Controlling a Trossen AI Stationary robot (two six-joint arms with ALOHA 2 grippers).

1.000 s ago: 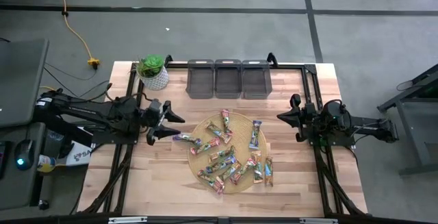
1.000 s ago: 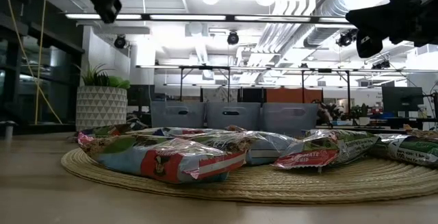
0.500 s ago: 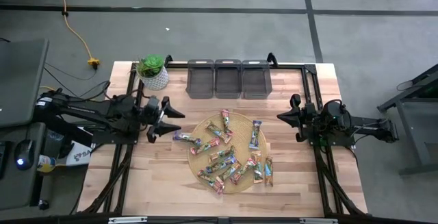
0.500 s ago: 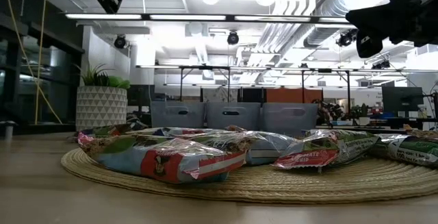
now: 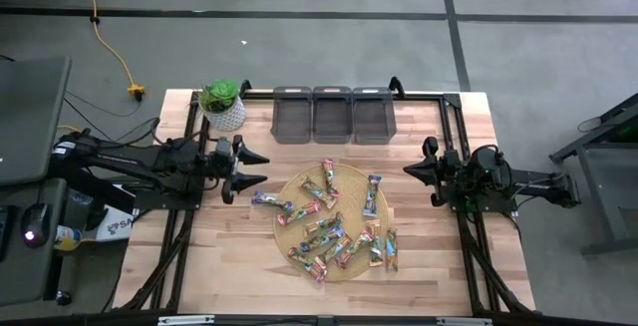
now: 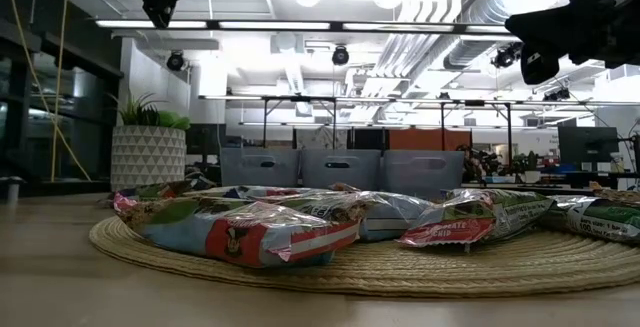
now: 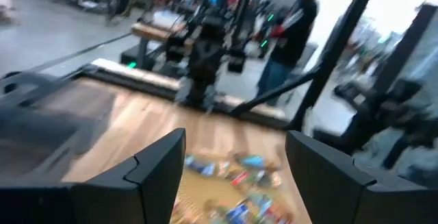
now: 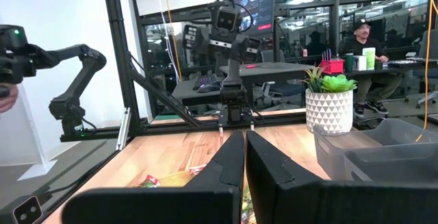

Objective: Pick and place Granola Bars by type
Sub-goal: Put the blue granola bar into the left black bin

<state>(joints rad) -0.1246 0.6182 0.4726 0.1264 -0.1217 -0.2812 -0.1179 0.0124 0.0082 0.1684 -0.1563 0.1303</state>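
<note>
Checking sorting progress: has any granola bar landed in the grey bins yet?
No: all three grey bins look empty, and the granola bars lie on the woven mat.

Granola Bars (image 5: pixel 334 221) on mat (image 5: pixel 289 231); 3 bins (image 5: pixel 333 115) behind.

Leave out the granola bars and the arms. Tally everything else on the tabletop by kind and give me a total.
Grey bins: 3
Potted plant: 1
Round woven mat: 1
Total: 5
</note>
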